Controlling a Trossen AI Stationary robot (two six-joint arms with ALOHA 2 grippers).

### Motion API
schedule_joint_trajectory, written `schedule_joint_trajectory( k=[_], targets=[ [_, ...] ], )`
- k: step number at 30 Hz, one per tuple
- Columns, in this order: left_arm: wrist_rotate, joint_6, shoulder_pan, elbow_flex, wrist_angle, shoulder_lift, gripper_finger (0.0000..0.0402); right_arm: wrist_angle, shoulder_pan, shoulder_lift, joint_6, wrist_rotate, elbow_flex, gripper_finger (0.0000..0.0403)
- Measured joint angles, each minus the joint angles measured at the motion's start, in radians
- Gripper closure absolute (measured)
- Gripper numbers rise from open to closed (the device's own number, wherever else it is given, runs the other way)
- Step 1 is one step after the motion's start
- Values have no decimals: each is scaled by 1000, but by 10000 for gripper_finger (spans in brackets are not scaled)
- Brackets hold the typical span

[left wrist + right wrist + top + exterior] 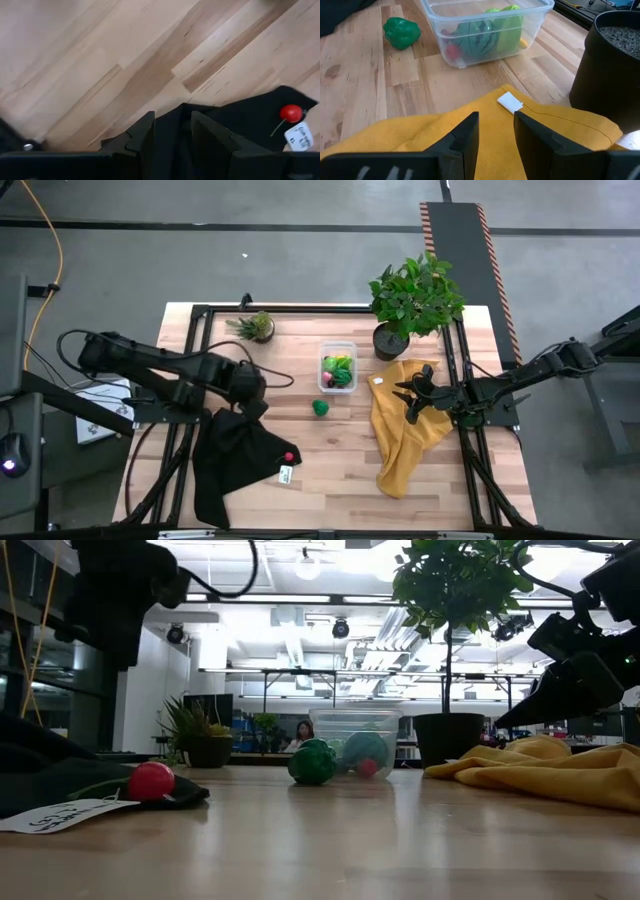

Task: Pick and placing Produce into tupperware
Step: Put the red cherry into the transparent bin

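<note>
Dark fingers of the left gripper [172,135] stand slightly parted, holding the black cloth [235,455]; the right gripper [495,131], likewise parted but empty, hovers above the yellow cloth [405,435]. Between them sits the tupperware [337,367] holding a striped melon [476,41]; a green pepper [320,408] lies at its 7 o'clock, a red cherry [289,457] on the black cloth.

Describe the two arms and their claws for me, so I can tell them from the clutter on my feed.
Both arms are dark, near-black jointed links. The left arm is bulkier at the wrist, with a thin black cable looping off it. The right arm looks slimmer. The left claw and right claw each have two flat, matte black fingers with angular, stepped inner edges. Pale stripes mark the right claw.
</note>
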Motion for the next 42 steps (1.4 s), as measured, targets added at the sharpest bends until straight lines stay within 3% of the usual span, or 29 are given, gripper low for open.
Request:
schedule_joint_trajectory(
  k=[7, 17, 32, 42],
  targets=[
    [-114, -133, -107, -74, 125, -58, 284, 0, 0, 0, 0, 0, 0, 289],
    [-224, -331, -290, -97, 160, -62, 284, 0, 0, 0, 0, 0, 0, 289],
    [-415, -775, -758, -97, 171, -17, 284, 0, 0, 0, 0, 0, 0, 289],
    [-602, -812, -924, -97, 267, 49, 284, 0, 0, 0, 0, 0, 0, 289]
  ],
)
